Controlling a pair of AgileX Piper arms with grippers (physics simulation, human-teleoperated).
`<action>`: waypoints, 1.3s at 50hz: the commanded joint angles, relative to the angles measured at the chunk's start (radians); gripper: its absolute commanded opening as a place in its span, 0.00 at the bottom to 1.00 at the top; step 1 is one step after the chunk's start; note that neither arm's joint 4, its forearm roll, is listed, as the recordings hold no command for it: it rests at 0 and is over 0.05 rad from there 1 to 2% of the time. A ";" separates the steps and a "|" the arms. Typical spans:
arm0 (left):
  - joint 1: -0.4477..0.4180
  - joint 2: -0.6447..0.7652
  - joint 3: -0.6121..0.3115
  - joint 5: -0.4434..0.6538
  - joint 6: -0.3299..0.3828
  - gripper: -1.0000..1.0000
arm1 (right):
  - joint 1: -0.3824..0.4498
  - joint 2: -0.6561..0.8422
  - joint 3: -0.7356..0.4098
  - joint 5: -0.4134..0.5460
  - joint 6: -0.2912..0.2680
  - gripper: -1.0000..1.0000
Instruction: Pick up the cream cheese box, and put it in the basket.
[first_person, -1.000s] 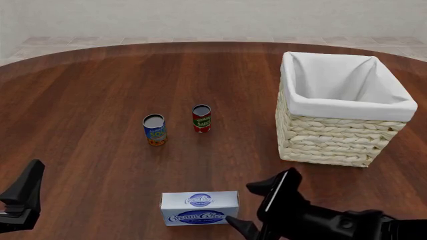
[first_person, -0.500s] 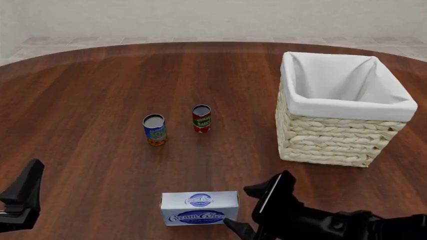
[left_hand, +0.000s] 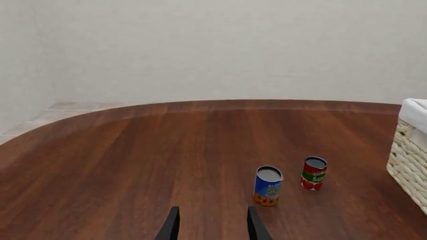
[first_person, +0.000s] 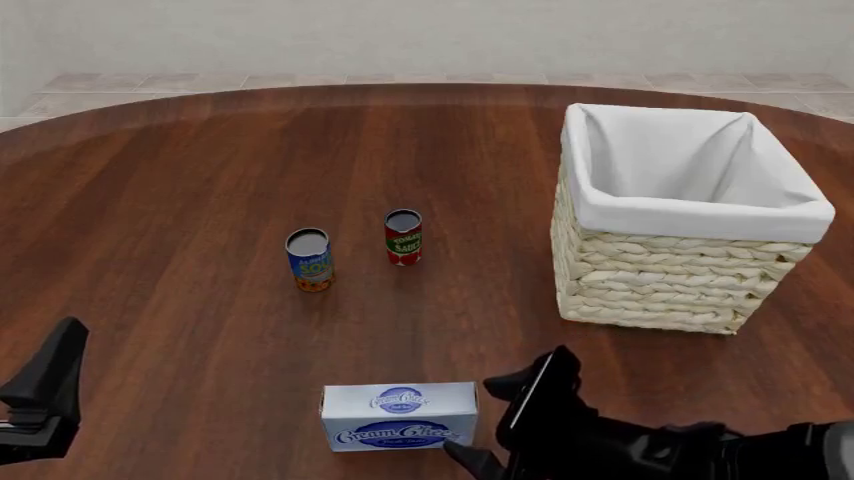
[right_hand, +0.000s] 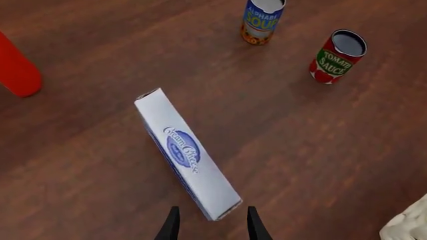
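The cream cheese box (first_person: 398, 416), a flat white carton with blue oval logos, lies on the table near the front edge. In the right wrist view the cream cheese box (right_hand: 187, 152) stretches away from my right gripper (right_hand: 210, 227), and its near end sits just at the gap between the open fingers. In the front view the right gripper (first_person: 483, 420) is close beside the box's right end. The basket (first_person: 694, 265), woven wicker with a white lining, stands at the right. My left gripper (first_person: 54, 375) waits at the front left, open and holding nothing (left_hand: 212, 227).
A blue can (first_person: 310, 260) and a red tomato sauce can (first_person: 403, 237) stand upright mid-table, behind the box. A red object (right_hand: 17, 70) shows at the edge of the right wrist view. The table's wood top curves away at the back.
My right gripper has crept a little to the left and lower, closer to the box's right end. The box, cans, basket and left arm have not moved.
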 joint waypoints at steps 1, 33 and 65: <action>0.001 0.002 0.001 -0.002 0.001 1.00 | -0.004 0.029 0.007 -0.024 -0.003 1.00; 0.003 0.005 0.002 -0.005 -0.001 1.00 | -0.003 0.078 -0.045 -0.006 -0.012 1.00; 0.006 0.012 0.002 -0.011 0.000 1.00 | 0.004 0.102 -0.070 0.003 -0.020 1.00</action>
